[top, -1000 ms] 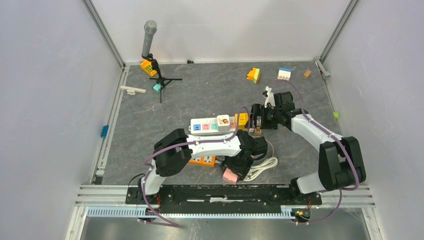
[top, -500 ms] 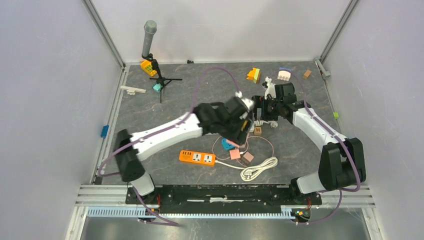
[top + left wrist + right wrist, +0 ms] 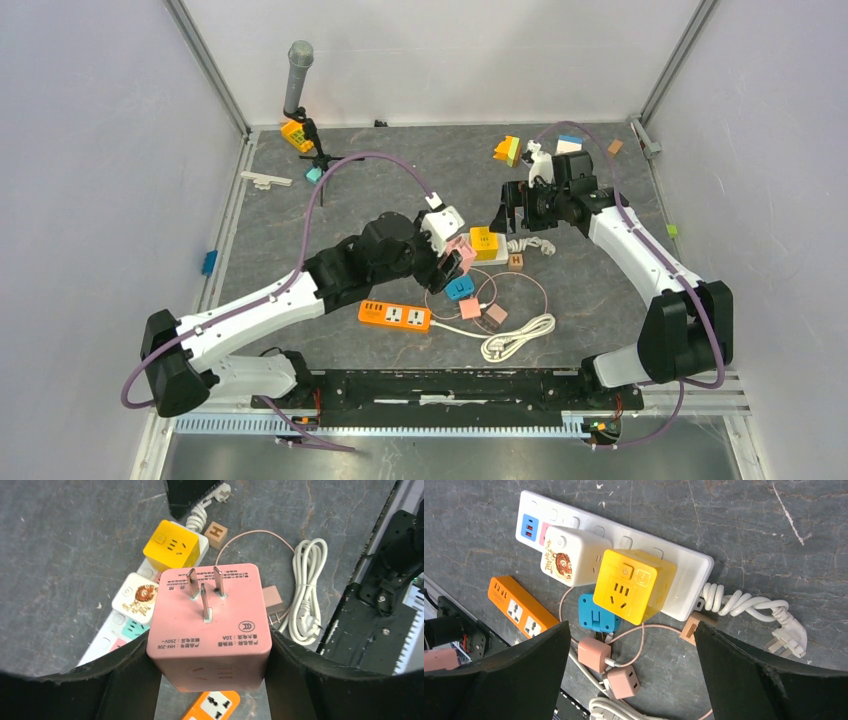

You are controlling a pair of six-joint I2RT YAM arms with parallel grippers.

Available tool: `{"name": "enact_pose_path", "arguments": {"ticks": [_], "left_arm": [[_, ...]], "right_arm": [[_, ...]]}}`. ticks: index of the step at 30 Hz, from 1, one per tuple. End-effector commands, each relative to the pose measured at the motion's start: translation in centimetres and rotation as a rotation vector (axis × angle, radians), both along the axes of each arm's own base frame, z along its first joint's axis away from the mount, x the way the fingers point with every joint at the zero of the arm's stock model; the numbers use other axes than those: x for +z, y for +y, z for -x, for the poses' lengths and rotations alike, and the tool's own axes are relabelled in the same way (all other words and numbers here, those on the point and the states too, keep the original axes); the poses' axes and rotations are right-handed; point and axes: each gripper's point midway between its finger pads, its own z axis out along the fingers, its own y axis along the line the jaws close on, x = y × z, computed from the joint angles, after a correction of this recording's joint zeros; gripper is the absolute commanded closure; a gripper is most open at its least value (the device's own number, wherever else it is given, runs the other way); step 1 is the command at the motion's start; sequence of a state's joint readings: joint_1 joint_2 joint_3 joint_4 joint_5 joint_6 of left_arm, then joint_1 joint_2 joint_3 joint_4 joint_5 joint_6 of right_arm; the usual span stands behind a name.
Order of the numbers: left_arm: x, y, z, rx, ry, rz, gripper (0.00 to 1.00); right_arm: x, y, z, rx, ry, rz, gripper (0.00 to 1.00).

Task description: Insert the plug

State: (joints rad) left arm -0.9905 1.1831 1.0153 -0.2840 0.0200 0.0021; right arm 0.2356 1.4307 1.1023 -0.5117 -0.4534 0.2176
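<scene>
Pink plug (image 3: 209,625): pinched by your left gripper (image 3: 452,262), prongs facing the wrist camera, raised near the white power strip (image 3: 676,567).
Right gripper (image 3: 631,630): your fingers spread wide, empty, above the yellow cube adapter (image 3: 634,585).

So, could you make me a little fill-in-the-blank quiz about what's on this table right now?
The left tool grips a cube plug coloured ____. That plug shows ____ metal prongs. On the white power strip, the cube beside the white cube is ____. The smaller separate strip is ____.
Missing words: pink, three, yellow, orange.
</scene>
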Motion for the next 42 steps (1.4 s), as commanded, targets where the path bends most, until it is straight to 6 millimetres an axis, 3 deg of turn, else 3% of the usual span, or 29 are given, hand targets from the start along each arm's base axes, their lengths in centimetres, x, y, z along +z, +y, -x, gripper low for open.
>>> {"name": "enact_pose_path", "arguments": {"ticks": [1,9,19,28,35,42], "left_arm": [[5.6,-1.6,-1.3,-0.077,-0.246,0.123,0.87],[5.6,-1.0,-1.0,-0.136,-0.367,0.095,0.96],[6.9,-0.4,-1.3,-0.087,-0.411,0.16,0.98],[4.7,0.0,-3.2,0.154,-0.033,0.2,0.98],[2.7,3.0,-5.3,0.41,0.283,0.165,0.98],[1.4,2.9,-5.6,0.46,0.683,0.231,0.95]], "right_arm": [[0.7,0.3,0.7,0.065,-0.012,0.005,0.02],[1.3,1.3,1.5,0.135,-0.017,-0.037,0.02],[4.6,3.2,1.6,0.2,-0.082,-0.131,0.02],[9.1,4.0,0.9,0.227,-0.202,-0.182,0.02],[9.8,4.1,1.3,0.254,-0.257,-0.195,0.02],[9.9,5.2,2.0,0.31,-0.299,-0.181,0.02]]}}
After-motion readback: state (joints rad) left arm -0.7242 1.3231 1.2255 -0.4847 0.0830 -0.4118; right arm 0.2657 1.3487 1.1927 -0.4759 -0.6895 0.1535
